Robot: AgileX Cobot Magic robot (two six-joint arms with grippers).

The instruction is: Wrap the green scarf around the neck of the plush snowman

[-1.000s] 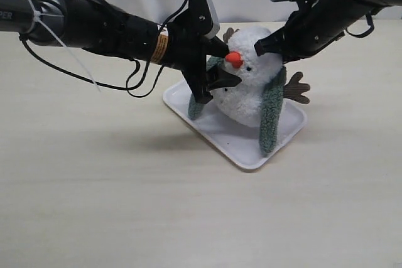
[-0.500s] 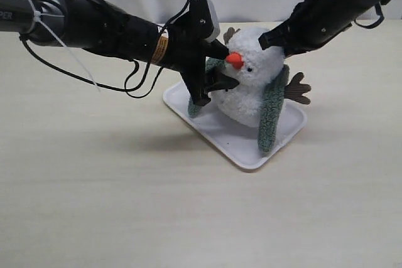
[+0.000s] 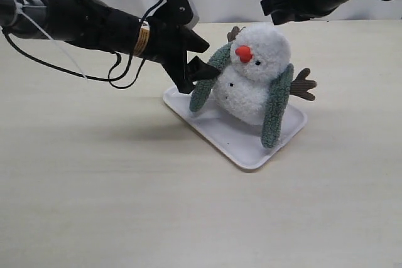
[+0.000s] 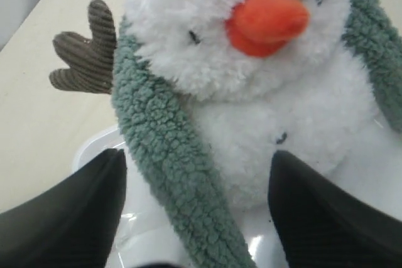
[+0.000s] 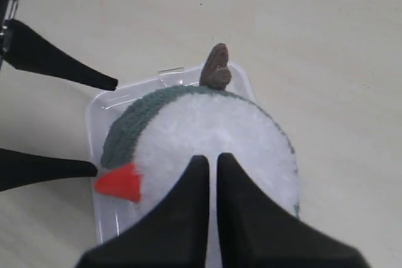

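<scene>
Looking down the exterior view, the plush snowman [image 3: 251,76] sits upright on a white tray [image 3: 242,152], toward the tray's far side, so the near corner is bare plastic. The green scarf [image 3: 276,108] runs behind its neck and the 2 ends hang down the front, 1 on each side of the body, not crossed. The end on the right of that view drops to the tray close to its edge, and the other end hangs toward the tray's left rim. The left gripper [image 3: 207,61] is low beside that left end with its jaws spread wide. In the left wrist view the knit strip runs down between the 2 fingers [image 4: 75,211] with room on both sides, nothing pinched. Can't tell from the exterior view if the lower finger brushes the knit. The right gripper [image 5: 211,158] hangs above the snowman's head, clear of it, jaws pressed together on nothing. A brown twig arm [image 3: 303,86] pokes out past the right scarf end. The bench [image 3: 94,205] has loads of open room in front of and left of the tray.
</scene>
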